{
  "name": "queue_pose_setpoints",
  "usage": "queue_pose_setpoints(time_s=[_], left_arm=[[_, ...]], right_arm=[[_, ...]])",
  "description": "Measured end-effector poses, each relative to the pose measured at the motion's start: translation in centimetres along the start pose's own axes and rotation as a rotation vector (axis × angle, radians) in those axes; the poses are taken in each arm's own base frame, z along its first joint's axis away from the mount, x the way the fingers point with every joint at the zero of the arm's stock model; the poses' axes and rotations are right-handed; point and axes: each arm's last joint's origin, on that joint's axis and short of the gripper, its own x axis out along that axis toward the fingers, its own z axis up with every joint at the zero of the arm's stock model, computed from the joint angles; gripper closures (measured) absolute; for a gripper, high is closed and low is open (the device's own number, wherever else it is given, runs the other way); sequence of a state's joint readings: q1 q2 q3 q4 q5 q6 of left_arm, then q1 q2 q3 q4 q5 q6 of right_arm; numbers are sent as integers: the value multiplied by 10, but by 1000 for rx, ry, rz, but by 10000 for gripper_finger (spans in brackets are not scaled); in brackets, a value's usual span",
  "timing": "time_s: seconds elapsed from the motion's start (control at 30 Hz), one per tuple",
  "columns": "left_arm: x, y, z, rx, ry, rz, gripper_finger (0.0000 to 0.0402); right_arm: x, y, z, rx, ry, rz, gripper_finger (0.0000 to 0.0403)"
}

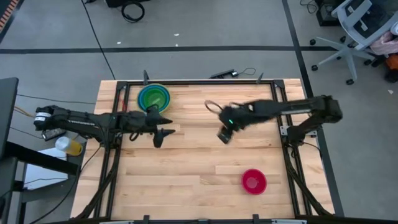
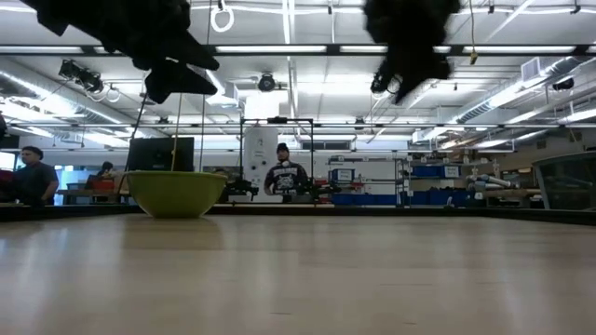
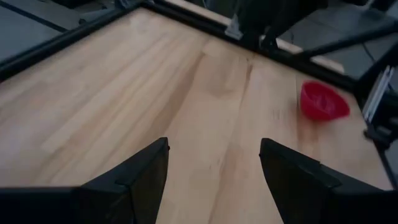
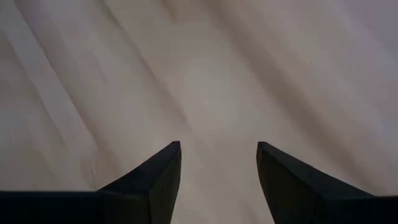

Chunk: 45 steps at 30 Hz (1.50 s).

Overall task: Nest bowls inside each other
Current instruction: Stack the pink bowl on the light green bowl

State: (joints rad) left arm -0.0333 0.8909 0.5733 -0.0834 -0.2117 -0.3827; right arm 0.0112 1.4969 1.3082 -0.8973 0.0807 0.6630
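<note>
The small red-pink bowl (image 1: 254,181) sits alone near the front edge of the desk (image 1: 186,186), toward the front right corner, upright and clear of both arms; it also shows in the left wrist view (image 3: 323,102). Toward the middle of the desk, the right end effector (image 1: 224,135) hangs above bare wood with its fingers (image 4: 155,180) spread and nothing between them. Left of it, the left end effector (image 1: 163,134) likewise stands open and empty over bare boards. Farther back, near the rear edge toward the back left corner, the nested stack of bowls (image 1: 153,98) rests, with the large yellow-green bowl (image 2: 175,193) outermost and blue and green bowls inside it.
</note>
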Motion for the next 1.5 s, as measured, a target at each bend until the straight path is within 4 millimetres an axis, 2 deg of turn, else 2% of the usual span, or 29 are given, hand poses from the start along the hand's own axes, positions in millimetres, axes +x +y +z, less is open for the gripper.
queue_pose_setpoints(time_s=[0.17, 0.27, 0.43, 0.53, 0.63, 0.77, 1.0, 1.1, 1.23, 1.33, 1.43, 1.5], left_arm=[[2, -2, -14, 32, 34, -23, 148], [1, -4, -16, 39, 37, -30, 148], [1, -6, -16, 62, 33, -42, 148], [1, -6, -16, 47, 35, -43, 148], [1, -7, -17, 35, 39, -53, 148], [1, -7, -17, 33, 47, -70, 148], [1, -7, -17, -6, 56, -74, 148], [1, -8, -18, -16, 63, -88, 148], [1, -8, -18, -30, 75, -112, 148], [0, -8, -18, -23, 75, -116, 148], [0, -8, -17, -25, 71, -113, 148], [1, -6, -17, -38, 71, -109, 148]], right_arm=[[2, -1, -66, 20, 184, -65, 190], [6, 6, -97, 28, 278, -57, 190], [10, 18, -143, 16, 392, -70, 190], [17, 14, -167, 75, 451, -127, 190], [26, 14, -182, 136, 473, -106, 190], [34, 19, -193, 184, 444, -38, 190], [39, 2, -205, 294, 398, -202, 194], [44, 5, -206, 341, 388, -149, 211], [45, 10, -204, 397, 376, -100, 255], [46, 10, -204, 448, 365, -113, 305], [47, 11, -200, 473, 295, -95, 369], [49, 12, -194, 499, 242, -74, 384]])
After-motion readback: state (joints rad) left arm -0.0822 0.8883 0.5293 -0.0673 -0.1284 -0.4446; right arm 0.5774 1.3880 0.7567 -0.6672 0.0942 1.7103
